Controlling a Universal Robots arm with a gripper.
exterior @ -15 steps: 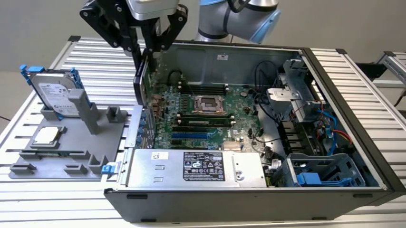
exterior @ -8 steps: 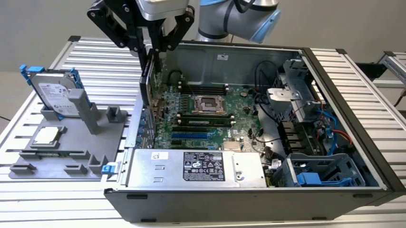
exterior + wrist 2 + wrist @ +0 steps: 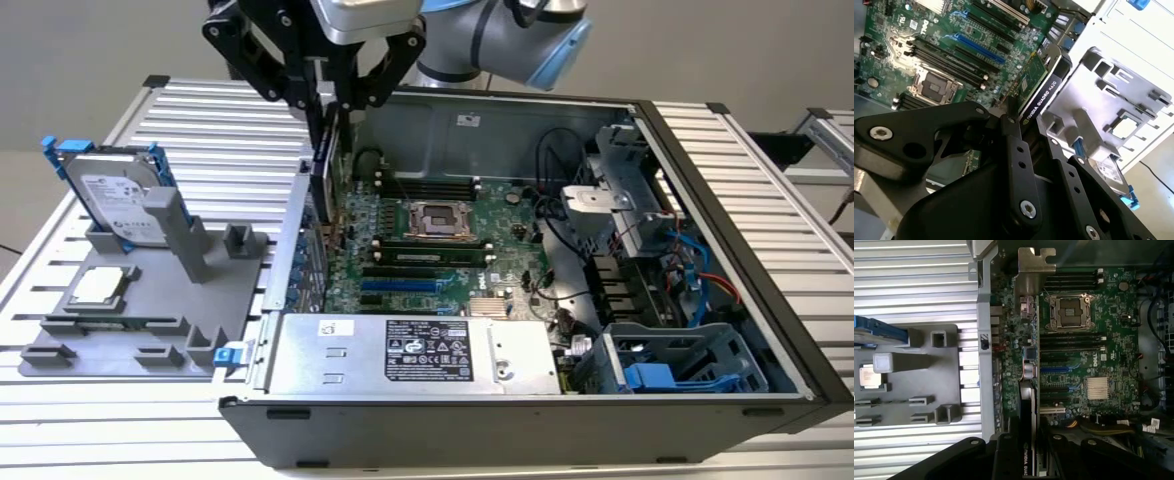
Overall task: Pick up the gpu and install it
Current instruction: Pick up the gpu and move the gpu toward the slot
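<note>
Your claw (image 3: 331, 100) is clamped on the gpu (image 3: 320, 172), held on edge in the open computer case (image 3: 534, 430), over the motherboard (image 3: 441, 270). The grey tray (image 3: 160, 300) holds a hard drive (image 3: 118, 200) and chip (image 3: 104, 287).

This looks like a robotics lab or assembly test cell: a ribbed aluminium bench (image 3: 200, 130) spans the frame, carrying an open computer case (image 3: 534, 430) at centre right. A grey parts fixture (image 3: 187, 300) sits at left, and a robot arm (image 3: 514, 35) is at the top.
</note>
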